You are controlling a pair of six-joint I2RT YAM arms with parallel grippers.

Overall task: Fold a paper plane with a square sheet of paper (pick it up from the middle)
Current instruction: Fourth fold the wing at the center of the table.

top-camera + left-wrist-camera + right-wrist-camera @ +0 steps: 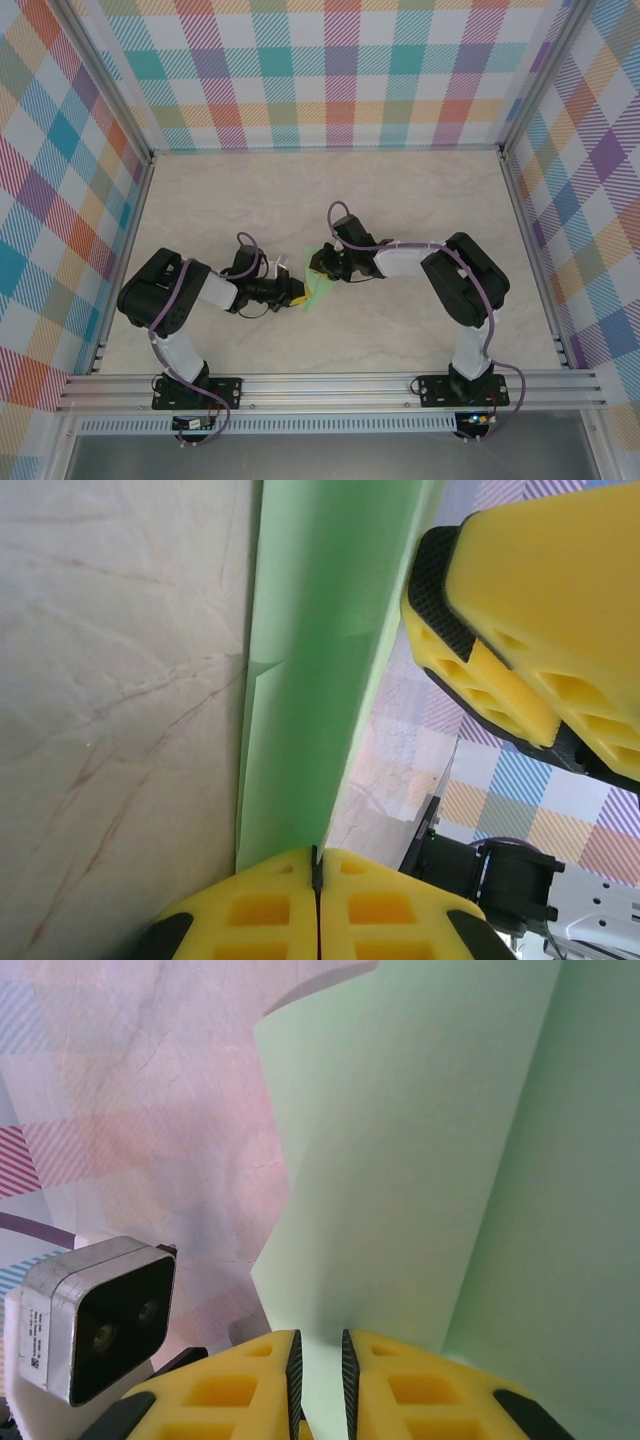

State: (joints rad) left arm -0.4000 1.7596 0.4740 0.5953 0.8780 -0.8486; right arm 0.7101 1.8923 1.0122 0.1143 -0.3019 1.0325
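a robot lab test cell, not a home or a shop. two arms (170, 300) (465, 285) are bolted to an aluminium rail (330, 385) well behind the jaws, with purple cables (331, 214) looped along them. aluminium posts (103, 78) frame the table (330, 190), a marble-look top under the jaws. plaid backdrop sheets (330, 70) close it off beyond the jaws and on both sides. a small boxed camera (95, 1330) sits just beside the right arm's jaws.

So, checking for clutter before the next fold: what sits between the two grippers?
The green paper sits there, reaching from the left gripper to the right gripper. The top view shows it, and both wrist views show it up close.
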